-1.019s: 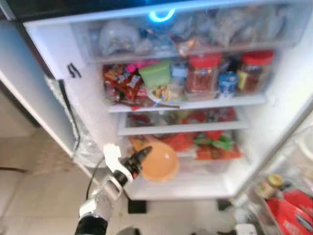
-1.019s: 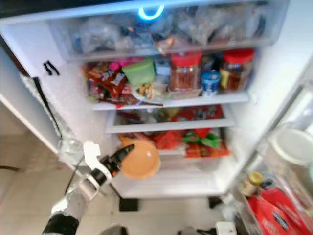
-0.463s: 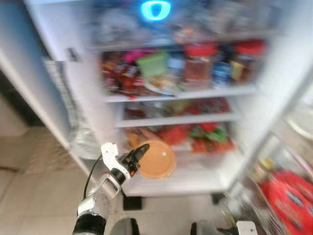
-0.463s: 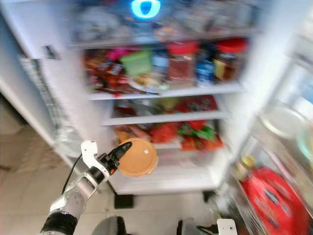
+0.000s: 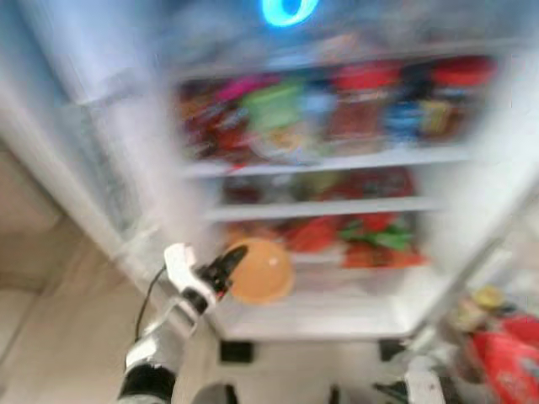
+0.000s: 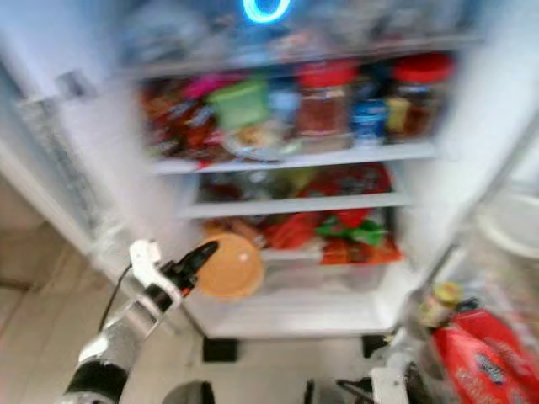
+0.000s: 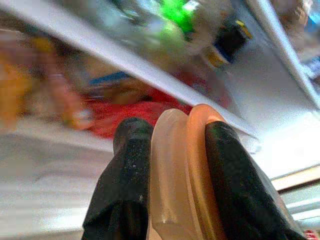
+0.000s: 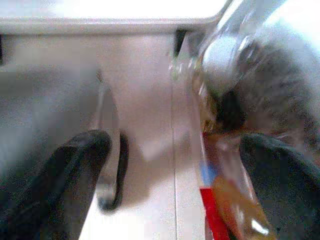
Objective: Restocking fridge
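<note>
- Since half a second ago the head camera has swung, blurring the open fridge (image 6: 472,202); the left end effector (image 5: 221,271) keeps its grip.
- It is clamped on the rim of an orange lidded container (image 5: 261,271), held on edge before the bottom shelf (image 6: 295,313).
- The container looks light, stiff and smooth, so a rim pinch may slip; a deeper grip suits it better.
- The right end effector (image 8: 175,165) hangs spread wide near the floor (image 8: 145,100).

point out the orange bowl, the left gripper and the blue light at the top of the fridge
orange bowl (image 6: 230,267), right eye view, middle of its round face
left gripper (image 7: 172,150), left wrist view, between its fingertips
blue light (image 5: 289,10), left eye view, lower arc of the ring
</note>
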Motion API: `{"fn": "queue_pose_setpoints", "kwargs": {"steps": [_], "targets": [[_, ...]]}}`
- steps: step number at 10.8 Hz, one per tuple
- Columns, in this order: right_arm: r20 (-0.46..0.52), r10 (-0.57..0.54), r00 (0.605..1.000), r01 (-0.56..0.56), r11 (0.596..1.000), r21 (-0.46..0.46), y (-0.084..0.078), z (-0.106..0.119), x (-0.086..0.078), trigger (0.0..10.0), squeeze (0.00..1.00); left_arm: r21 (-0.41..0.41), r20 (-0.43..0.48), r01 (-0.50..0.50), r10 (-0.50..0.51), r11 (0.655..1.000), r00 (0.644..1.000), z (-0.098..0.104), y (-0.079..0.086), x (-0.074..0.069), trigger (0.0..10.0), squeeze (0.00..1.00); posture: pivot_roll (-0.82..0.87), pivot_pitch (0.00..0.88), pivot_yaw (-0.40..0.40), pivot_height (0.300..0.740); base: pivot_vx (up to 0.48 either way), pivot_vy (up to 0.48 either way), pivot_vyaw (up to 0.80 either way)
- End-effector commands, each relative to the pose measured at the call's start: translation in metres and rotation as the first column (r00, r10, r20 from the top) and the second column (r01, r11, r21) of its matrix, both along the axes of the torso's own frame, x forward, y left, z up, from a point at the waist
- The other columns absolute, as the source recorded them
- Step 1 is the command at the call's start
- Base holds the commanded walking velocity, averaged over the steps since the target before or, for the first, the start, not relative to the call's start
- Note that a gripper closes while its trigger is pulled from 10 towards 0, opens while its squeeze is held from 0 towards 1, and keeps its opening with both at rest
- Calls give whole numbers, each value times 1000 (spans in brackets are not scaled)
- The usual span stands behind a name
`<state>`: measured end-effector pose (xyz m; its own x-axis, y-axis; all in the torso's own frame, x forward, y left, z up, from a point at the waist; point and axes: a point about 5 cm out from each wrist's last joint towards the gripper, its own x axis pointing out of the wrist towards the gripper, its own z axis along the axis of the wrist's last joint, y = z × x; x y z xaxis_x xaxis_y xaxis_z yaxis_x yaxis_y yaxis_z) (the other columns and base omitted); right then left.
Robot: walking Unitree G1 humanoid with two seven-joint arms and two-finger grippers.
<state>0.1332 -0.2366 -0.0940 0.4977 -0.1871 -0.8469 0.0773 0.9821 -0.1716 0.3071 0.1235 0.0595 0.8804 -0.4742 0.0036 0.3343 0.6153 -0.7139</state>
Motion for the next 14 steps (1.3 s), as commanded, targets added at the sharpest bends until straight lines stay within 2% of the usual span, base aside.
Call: {"fn": "queue_pose_setpoints", "kwargs": {"steps": [1,5,7,10,11,12,13,14], "targets": [[-22,3,1000,-3,1000,22,6,-3,-5,10000,0,3,10,11,-11,1000,1000,2,0,0,10000,0,-124,51,99,650,300,0,0],[-22,6,1000,-6,1000,26,6,-3,-5,10000,0,-9,23,27,-27,1000,999,5,-5,2,10000,0,-122,52,98,650,298,0,0],[-23,6,1000,-6,1000,26,6,-3,-5,10000,0,-40,38,18,-17,999,999,9,-6,4,10000,0,-124,51,98,650,274,0,0],[-24,10,1000,-9,999,32,6,-3,-4,10000,0,-93,27,-142,145,985,989,16,6,19,10000,0,-127,53,96,650,0,0,0],[-24,10,1000,-9,999,32,6,-3,-4,10000,0,-137,7,-189,192,972,981,18,7,25,10000,0,-129,52,95,650,0,0,0],[-23,9,1000,-8,999,33,5,-3,-4,10000,0,-143,-9,-228,229,963,973,20,7,31,10000,0,-132,51,95,650,0,0,0],[-23,10,1000,-10,999,33,5,-3,-3,10000,0,-115,-25,-275,274,955,962,21,7,37,10000,0,-136,49,94,650,0,0,0],[-22,9,1000,-8,999,34,5,-3,-3,10000,0,-130,-47,-314,311,940,949,23,7,42,10000,0,-140,49,93,650,0,0,0]]}}
